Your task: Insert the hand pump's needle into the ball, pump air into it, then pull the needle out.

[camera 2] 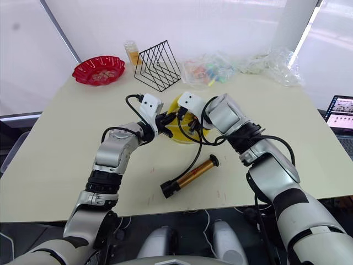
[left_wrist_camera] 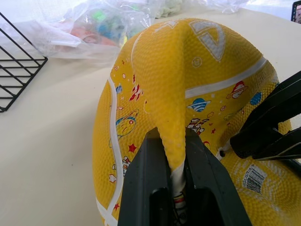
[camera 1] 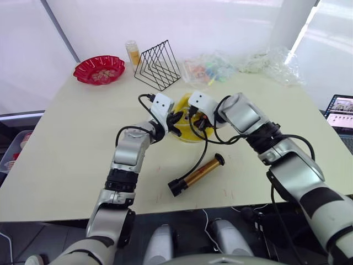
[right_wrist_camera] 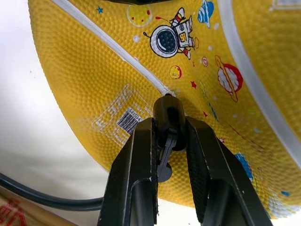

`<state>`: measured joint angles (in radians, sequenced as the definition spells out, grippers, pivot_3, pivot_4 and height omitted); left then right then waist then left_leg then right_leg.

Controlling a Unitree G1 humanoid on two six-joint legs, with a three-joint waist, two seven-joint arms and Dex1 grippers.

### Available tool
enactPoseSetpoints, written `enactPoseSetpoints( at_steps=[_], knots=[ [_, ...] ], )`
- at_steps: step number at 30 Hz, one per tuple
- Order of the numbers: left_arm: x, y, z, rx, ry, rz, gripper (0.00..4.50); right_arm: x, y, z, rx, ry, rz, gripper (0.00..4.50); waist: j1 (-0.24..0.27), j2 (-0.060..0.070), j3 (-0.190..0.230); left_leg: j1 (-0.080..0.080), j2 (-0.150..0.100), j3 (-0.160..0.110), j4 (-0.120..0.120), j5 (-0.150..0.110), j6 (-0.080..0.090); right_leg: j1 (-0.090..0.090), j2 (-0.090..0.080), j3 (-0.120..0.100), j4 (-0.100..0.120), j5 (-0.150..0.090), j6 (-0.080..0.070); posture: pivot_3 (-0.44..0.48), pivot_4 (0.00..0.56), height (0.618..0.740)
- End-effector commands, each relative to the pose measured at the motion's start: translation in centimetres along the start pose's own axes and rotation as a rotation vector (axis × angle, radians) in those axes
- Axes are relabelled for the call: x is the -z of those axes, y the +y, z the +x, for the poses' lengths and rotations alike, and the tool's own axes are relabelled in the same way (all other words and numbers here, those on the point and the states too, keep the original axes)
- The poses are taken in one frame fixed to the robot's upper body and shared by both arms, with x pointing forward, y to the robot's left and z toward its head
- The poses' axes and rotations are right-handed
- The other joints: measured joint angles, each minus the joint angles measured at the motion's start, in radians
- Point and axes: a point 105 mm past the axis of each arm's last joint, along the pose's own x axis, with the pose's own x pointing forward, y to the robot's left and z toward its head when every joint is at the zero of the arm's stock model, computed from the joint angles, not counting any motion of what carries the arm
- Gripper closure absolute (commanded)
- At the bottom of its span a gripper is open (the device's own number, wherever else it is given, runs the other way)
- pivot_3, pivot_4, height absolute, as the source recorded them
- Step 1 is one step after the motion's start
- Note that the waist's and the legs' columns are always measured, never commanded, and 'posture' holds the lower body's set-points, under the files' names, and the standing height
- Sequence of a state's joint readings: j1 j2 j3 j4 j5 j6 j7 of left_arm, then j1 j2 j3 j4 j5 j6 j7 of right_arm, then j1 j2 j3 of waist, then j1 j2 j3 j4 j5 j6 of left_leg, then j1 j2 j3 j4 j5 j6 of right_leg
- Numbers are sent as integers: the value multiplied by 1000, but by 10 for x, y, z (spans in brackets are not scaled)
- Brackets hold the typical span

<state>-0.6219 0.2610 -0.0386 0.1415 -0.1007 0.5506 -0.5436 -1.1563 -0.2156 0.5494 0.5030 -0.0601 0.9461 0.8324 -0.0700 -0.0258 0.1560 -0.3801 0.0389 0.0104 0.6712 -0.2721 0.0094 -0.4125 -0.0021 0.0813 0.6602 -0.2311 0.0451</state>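
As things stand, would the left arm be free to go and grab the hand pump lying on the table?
No: the left gripper is pinching a fold of the ball. The hand pump lies near, unobstructed apart from its own hose; the right gripper holds the needle.

This looks like a lab or test room: a plain beige worktop (camera 1: 66,160) stands against white translucent curtain walls (camera 1: 182,25), with an open laptop (camera 1: 341,113) at the right edge and a grey storage crate (camera 1: 12,150) at lower left.
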Motion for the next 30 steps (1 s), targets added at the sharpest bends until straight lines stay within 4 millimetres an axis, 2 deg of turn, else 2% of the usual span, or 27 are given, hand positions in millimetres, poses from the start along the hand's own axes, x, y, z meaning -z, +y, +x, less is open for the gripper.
enactPoseSetpoints(
  at_steps=[1,18,22,30],
  knots=[
    [6,-38,10,151,12,-22,4500,0,19,18,-57,10,-19,4172,0,0,-1,0,0,0,0,0,0,0,0,0,0,0,0,0,150,735],
    [12,-33,10,136,22,-43,4500,13,18,39,-39,25,5,4172,-8,-2,-9,3,0,-1,0,0,0,1,1,0,0,-1,2,0,150,735],
    [13,-30,10,133,25,-40,4500,10,17,33,-55,-4,30,4172,-11,-1,-10,3,0,-3,0,0,0,1,1,0,0,-1,2,0,150,735],
    [14,-22,11,123,28,-19,4500,0,4,9,2,-125,124,4172,1,0,-9,0,-1,-9,0,0,0,1,1,0,-1,-1,1,0,150,735]
  ],
)
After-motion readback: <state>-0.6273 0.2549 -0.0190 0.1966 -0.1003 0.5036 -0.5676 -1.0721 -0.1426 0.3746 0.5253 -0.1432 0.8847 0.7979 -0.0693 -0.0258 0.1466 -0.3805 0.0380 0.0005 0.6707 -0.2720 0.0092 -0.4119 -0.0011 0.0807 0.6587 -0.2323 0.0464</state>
